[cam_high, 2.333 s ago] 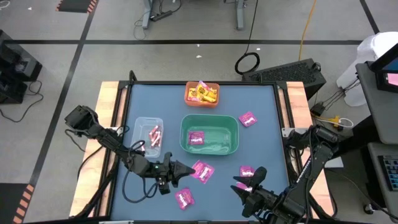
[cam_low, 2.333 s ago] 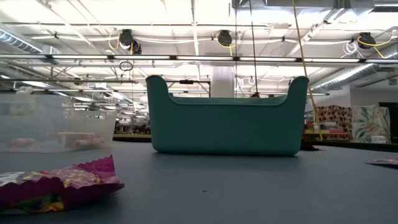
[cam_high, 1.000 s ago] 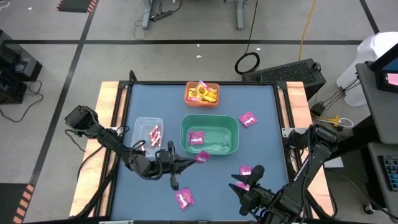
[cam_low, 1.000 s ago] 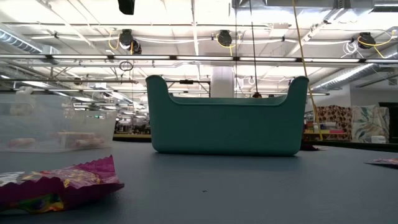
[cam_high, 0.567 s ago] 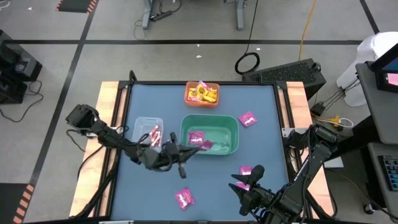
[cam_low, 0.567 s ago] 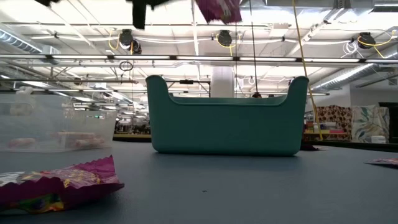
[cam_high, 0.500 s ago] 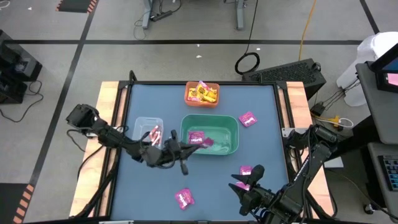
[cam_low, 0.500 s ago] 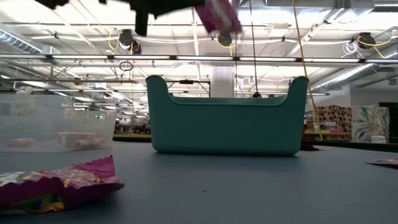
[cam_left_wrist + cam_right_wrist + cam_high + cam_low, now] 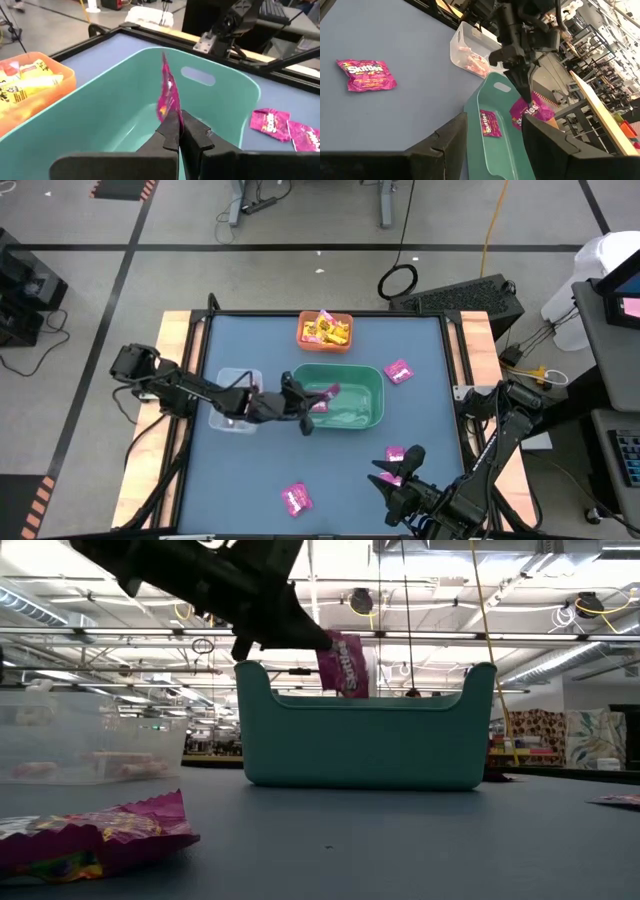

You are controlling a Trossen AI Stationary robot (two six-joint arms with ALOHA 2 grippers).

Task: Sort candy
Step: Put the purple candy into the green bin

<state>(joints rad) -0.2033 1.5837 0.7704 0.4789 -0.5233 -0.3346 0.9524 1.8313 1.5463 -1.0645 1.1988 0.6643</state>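
My left gripper is shut on a magenta-pink candy packet and holds it over the left part of the green bin. Another magenta packet lies on the bin's floor. More magenta packets lie flat on the table at the right, near the front edge and beside my right gripper. My right gripper waits open at the near right with nothing between its fingers. My left gripper pinches one edge of the magenta packet between its two fingertips. The fingers come from the table's left, slanting a little down. The packet is lifted clear, hanging on edge with its lower end about level with the bin's rim.
An orange bin with yellow packets stands at the far edge. A clear bin with pink-white sticks sits left of the green bin, partly under my left arm. Wooden rails border the table on both sides.
My left gripper, still shut on the magenta packet, has swung from the table's middle toward the far edge and sunk a little. The packet now hangs over the green bin instead of short of its near wall.
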